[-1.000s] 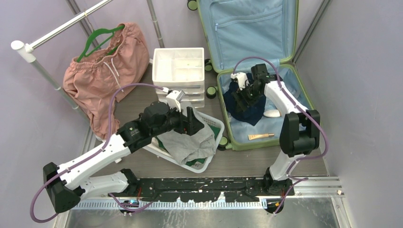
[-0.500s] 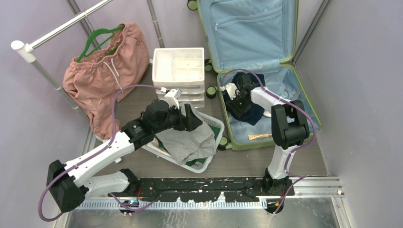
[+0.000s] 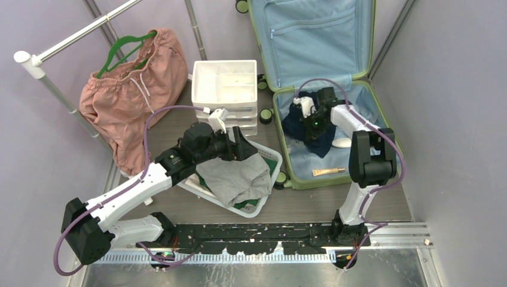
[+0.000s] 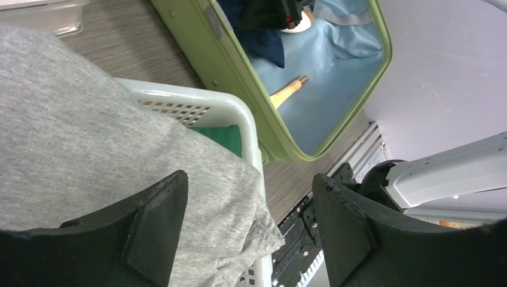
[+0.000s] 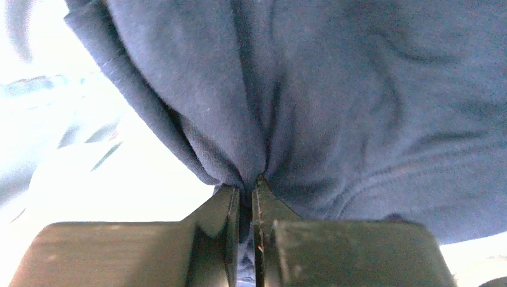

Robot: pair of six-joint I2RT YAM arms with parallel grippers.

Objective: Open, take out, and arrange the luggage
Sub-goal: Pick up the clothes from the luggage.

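Note:
The luggage (image 3: 280,143), a light-green hard-shell suitcase, lies open at the right with its blue-lined lid leaning on the back wall. A crumpled navy garment (image 3: 297,124) lies in its lower half. My right gripper (image 3: 312,124) is down inside the case, shut on a fold of this navy garment (image 5: 359,107), the cloth pinched between the jaws of the right gripper (image 5: 246,182). My left gripper (image 3: 242,147) hovers open over a grey garment (image 3: 233,176) draped across the white basket (image 3: 273,160). In the left wrist view nothing sits between the jaws of the left gripper (image 4: 250,179); the grey garment (image 4: 72,119) and the luggage rim (image 4: 239,78) lie below.
A white drawer unit (image 3: 226,84) stands left of the suitcase. A pink garment (image 3: 128,89) hangs on a green hanger from the rail (image 3: 78,36) at the far left. A tan tube (image 3: 327,172) and a small white object (image 3: 342,142) lie in the case. Green cloth (image 4: 224,134) shows in the basket.
The right gripper has closed on the navy garment after moving about over it in the case. The left arm has shifted slightly and stays open.

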